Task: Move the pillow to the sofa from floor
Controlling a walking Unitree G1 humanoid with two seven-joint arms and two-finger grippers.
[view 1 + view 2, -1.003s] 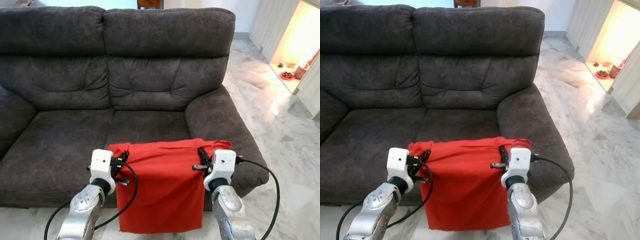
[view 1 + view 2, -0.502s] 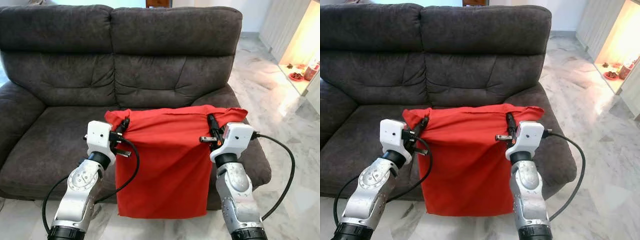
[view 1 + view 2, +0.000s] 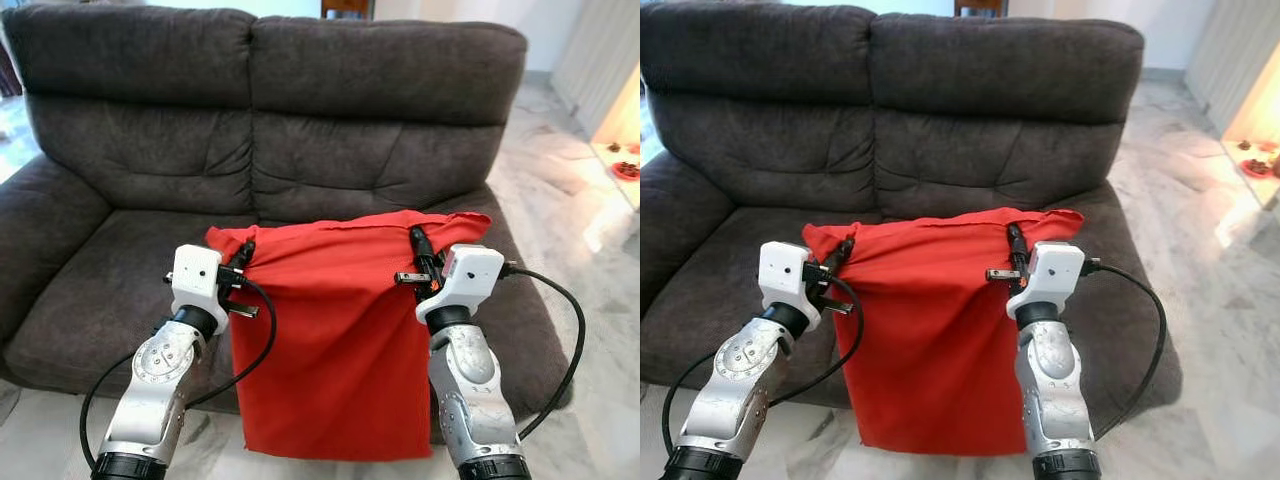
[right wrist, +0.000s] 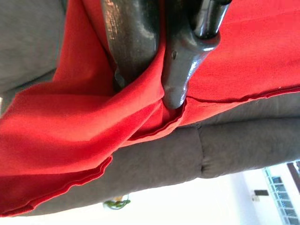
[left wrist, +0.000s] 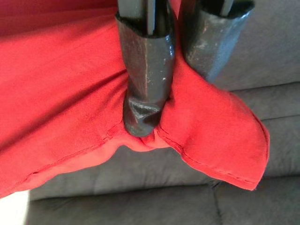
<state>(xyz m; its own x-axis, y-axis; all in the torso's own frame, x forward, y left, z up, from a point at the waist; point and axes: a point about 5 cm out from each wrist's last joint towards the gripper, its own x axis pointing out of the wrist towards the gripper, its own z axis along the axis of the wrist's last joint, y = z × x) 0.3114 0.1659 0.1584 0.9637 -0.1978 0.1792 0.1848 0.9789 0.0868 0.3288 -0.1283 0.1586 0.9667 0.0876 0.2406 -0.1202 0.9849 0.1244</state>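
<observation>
- Pillow [image 3: 335, 340] raised since a second ago, top edge now above sofa [image 3: 120, 280] seat.
- Pinched at upper corners by left gripper [image 3: 246, 250] and right gripper [image 3: 418, 243].
- Ready for forward placement.

Red pillow [image 3: 335, 340] hiding front edge of sofa [image 3: 120, 300] seat; both arms running off bottom edge; sofa's left armrest being cropped by frame.
</observation>
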